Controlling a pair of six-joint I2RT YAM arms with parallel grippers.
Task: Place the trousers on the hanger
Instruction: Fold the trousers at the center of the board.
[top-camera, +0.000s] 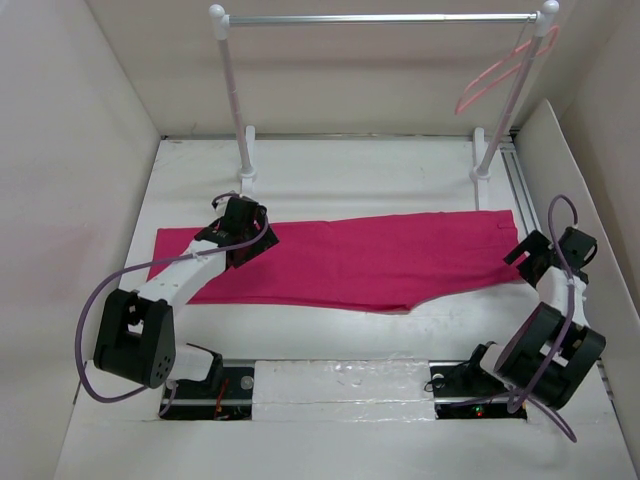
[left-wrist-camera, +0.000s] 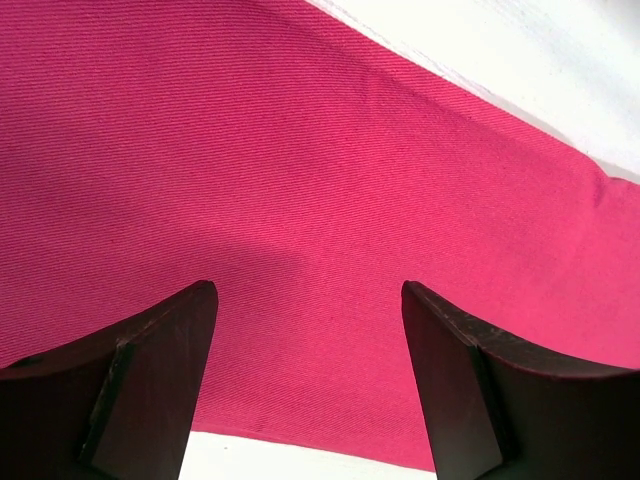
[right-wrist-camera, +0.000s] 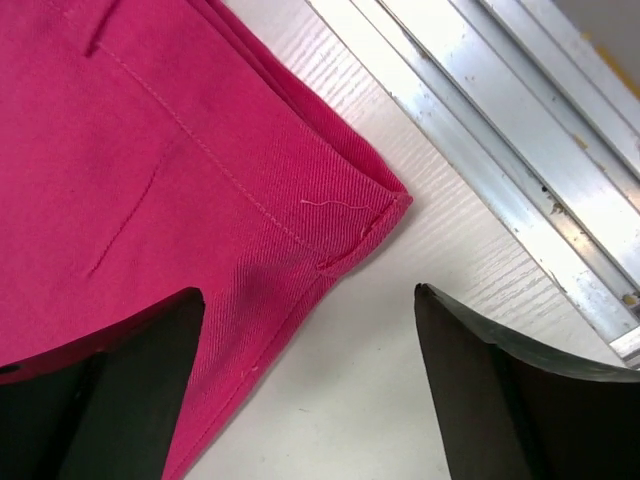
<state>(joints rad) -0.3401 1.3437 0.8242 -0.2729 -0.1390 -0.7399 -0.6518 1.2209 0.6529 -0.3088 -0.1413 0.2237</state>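
Top external view is showing the trousers (top-camera: 340, 262) lying flat on the worktop (top-camera: 350, 175), and their long axis is running from left to right, across in front of both arms. The left gripper (top-camera: 243, 238) is hanging directly over the left part of the cloth, so for this gripper the trousers are lying underneath and stretching away to its right. In the left wrist view its jaws are standing apart and only pink cloth is showing between them; nothing is being held.

The right gripper (top-camera: 524, 256) is waiting at the opposite end. In the right wrist view its jaws are also standing apart and empty. The waist corner (right-wrist-camera: 392, 200) is lying just ahead of it and a little to its left, and bare worktop is showing under the right finger, with an aluminium rail (right-wrist-camera: 520, 130) further to the right.

The hanger (top-camera: 497, 72) is hanging from the bar of the rack (top-camera: 380, 18), far beyond the right gripper and well apart from the cloth. So the right arm is clearly the nearer one to both the waist and the hanger. I am judging that each gripper is needing to come down on its own end of the trousers.
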